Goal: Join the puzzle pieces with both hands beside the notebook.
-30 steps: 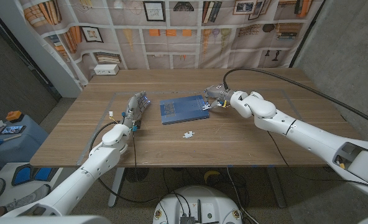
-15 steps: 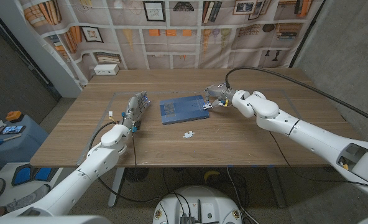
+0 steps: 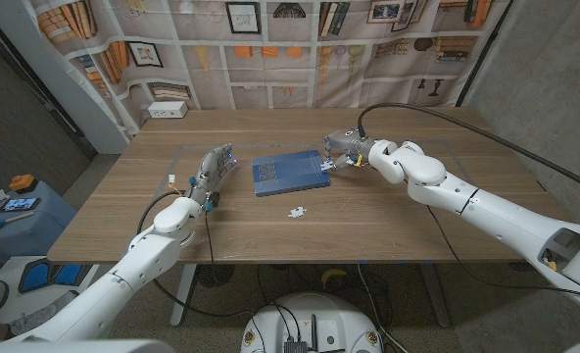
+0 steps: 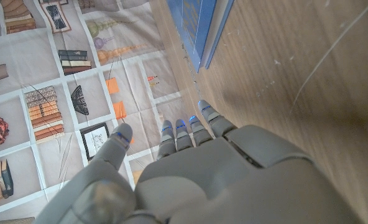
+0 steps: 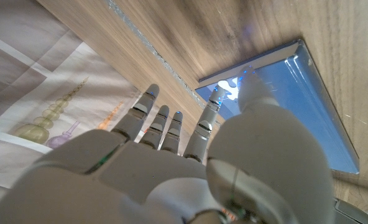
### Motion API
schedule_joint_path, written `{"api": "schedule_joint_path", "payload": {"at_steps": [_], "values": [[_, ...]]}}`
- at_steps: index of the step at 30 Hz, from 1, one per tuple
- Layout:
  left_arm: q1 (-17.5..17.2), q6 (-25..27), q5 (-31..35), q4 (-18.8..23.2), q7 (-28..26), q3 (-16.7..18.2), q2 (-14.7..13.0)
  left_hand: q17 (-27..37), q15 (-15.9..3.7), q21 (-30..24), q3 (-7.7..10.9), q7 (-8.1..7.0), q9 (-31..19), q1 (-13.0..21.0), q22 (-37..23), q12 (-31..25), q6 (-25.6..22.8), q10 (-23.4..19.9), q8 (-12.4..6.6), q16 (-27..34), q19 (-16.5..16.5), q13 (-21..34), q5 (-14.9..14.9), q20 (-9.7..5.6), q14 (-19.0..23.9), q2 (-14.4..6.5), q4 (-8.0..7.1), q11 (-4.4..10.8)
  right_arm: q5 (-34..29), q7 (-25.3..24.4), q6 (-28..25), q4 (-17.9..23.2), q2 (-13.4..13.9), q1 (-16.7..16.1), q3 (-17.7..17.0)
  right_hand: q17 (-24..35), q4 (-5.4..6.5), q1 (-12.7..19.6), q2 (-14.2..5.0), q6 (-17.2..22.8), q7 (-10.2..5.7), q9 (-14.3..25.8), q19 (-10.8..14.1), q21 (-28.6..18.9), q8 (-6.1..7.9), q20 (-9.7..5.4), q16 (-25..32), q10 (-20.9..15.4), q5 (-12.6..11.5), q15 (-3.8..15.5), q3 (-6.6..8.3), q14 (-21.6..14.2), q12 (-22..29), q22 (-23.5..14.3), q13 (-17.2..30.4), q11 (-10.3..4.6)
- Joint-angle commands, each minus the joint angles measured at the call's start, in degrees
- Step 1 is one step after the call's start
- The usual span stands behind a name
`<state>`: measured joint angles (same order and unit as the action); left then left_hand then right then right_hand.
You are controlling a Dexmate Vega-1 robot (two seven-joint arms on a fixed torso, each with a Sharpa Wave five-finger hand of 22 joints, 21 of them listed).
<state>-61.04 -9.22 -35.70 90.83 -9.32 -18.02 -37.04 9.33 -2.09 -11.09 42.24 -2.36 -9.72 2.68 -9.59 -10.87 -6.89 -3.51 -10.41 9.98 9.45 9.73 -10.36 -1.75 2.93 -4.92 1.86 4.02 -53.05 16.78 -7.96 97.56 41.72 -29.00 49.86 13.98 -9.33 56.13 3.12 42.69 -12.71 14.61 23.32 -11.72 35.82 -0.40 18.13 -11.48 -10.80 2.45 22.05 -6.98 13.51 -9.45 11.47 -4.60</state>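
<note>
A blue notebook (image 3: 288,173) lies at the table's middle. One white puzzle piece (image 3: 297,211) lies on the wood in front of it. My right hand (image 3: 338,149) hovers at the notebook's right corner, and a second white puzzle piece (image 5: 234,84) shows pinched between its thumb and a fingertip (image 5: 212,99), over the notebook (image 5: 302,106). My left hand (image 3: 215,165) waits left of the notebook with its fingers (image 4: 184,127) stretched out and nothing in them. The notebook's edge (image 4: 202,28) shows beyond those fingers.
A white box (image 3: 168,109) stands at the table's back left. A thin taped outline (image 3: 177,167) runs around the work area. A printed bookshelf backdrop (image 3: 270,49) hangs behind the table. A blue bin (image 3: 16,211) sits on the floor to the left.
My right hand has barely moved at the notebook's corner. My left hand has barely moved.
</note>
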Motion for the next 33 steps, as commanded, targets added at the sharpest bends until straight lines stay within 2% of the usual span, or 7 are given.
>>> {"api": "schedule_joint_path", "payload": {"at_steps": [1,8,13,14,20,23,33], "values": [[-3.8,0.7,1.9,5.7,-2.5,1.3,-2.8,0.0,-1.17,-0.1,0.11,-0.13,-0.2,0.7,-0.2,-0.4,-1.0,-0.9,-0.59,0.2,0.7,0.2,0.0,0.27,0.6,-2.3,0.73,-0.05,0.8,1.6,-0.3,3.6,1.5,-1.3,-1.9,0.3,0.07,0.5,-0.40,0.4,-0.05,0.2,0.4,0.2,0.38,0.33,0.4,-0.3,0.1,-0.24,-0.19,-0.3,0.0,-0.3,0.1,0.17],[-5.7,1.5,4.1,9.1,-3.7,2.1,-5.1,0.0,-1.38,-0.2,0.07,-0.60,-0.3,1.0,-0.2,-0.5,-2.6,-1.7,-0.94,0.2,1.0,0.2,0.0,0.25,1.1,-2.8,1.32,0.03,0.7,2.7,-1.0,6.1,2.3,-2.5,-3.1,0.3,0.11,0.5,-0.45,0.5,-0.05,0.2,0.3,0.2,0.41,0.44,0.5,-0.4,0.1,-0.24,-0.26,-0.4,-0.1,-0.3,0.1,0.21],[-6.5,1.4,5.2,10.2,-3.1,3.0,-6.9,0.3,-1.53,-0.2,-0.03,-0.77,-0.3,0.6,-0.2,-0.6,-3.4,-2.1,-1.09,0.4,1.1,0.2,0.0,0.29,1.3,-3.2,0.87,0.00,0.0,3.5,-2.6,7.5,2.1,-3.4,-3.5,0.3,0.13,0.6,-0.51,0.6,-0.05,0.2,0.3,0.3,0.44,0.45,0.5,-0.5,0.1,-0.25,-0.31,-0.4,-0.1,-0.3,0.1,0.24],[-6.7,1.7,6.0,10.8,-3.1,3.2,-7.9,0.4,-1.55,-0.2,-0.09,-0.77,-0.3,0.3,-0.2,-0.6,-3.5,-2.3,-1.08,0.4,1.2,0.2,0.0,0.31,1.3,-3.4,0.55,0.14,-0.5,3.5,-3.2,8.1,2.0,-3.8,-3.5,0.3,0.13,0.6,-0.52,0.6,-0.05,0.2,0.3,0.3,0.44,0.46,0.5,-0.5,0.1,-0.17,-0.32,-0.4,-0.1,-0.3,0.1,0.24],[-6.9,1.5,8.5,11.5,-3.0,3.8,-9.6,0.6,-1.62,-0.3,-0.35,-0.67,-0.4,-0.6,-0.3,-0.6,-3.8,-2.5,-0.97,0.6,1.5,0.3,0.0,0.28,1.6,-3.8,-0.49,0.10,-1.5,4.1,-5.1,9.5,1.6,-4.8,-3.9,0.4,0.15,0.6,-0.61,0.8,-0.05,0.2,0.3,0.3,0.48,0.52,0.5,-0.7,0.1,-0.22,-0.38,-0.6,-0.2,-0.3,0.1,0.12],[-6.9,1.6,10.4,11.9,-3.0,3.8,-10.7,0.7,-1.73,-0.4,-0.69,-0.75,-0.4,-1.4,-0.3,-0.6,-4.8,-2.8,-1.14,0.7,1.9,0.3,0.0,0.23,1.8,-3.9,-1.48,0.28,-2.2,4.5,-6.0,10.5,1.7,-5.4,-4.0,0.4,0.15,0.7,-0.65,0.8,-0.05,0.2,0.4,0.3,0.50,0.49,0.5,-0.9,0.1,-0.12,-0.39,-0.6,-0.1,-0.3,0.1,0.06],[-7.4,2.4,19.2,14.9,-3.1,2.9,-14.8,0.7,-1.89,-0.5,-1.08,-1.15,-0.4,-2.1,-0.3,-0.5,-5.2,-2.9,-1.03,0.7,2.5,0.3,-0.1,0.02,2.1,-3.7,-2.45,0.57,-2.2,5.5,-7.7,13.4,2.8,-7.7,-5.5,0.4,0.15,0.8,-0.79,0.9,-0.06,0.2,0.4,0.4,0.54,0.50,0.6,-0.9,0.1,-0.08,-0.41,-0.7,-0.2,-0.3,0.1,0.02]]}}
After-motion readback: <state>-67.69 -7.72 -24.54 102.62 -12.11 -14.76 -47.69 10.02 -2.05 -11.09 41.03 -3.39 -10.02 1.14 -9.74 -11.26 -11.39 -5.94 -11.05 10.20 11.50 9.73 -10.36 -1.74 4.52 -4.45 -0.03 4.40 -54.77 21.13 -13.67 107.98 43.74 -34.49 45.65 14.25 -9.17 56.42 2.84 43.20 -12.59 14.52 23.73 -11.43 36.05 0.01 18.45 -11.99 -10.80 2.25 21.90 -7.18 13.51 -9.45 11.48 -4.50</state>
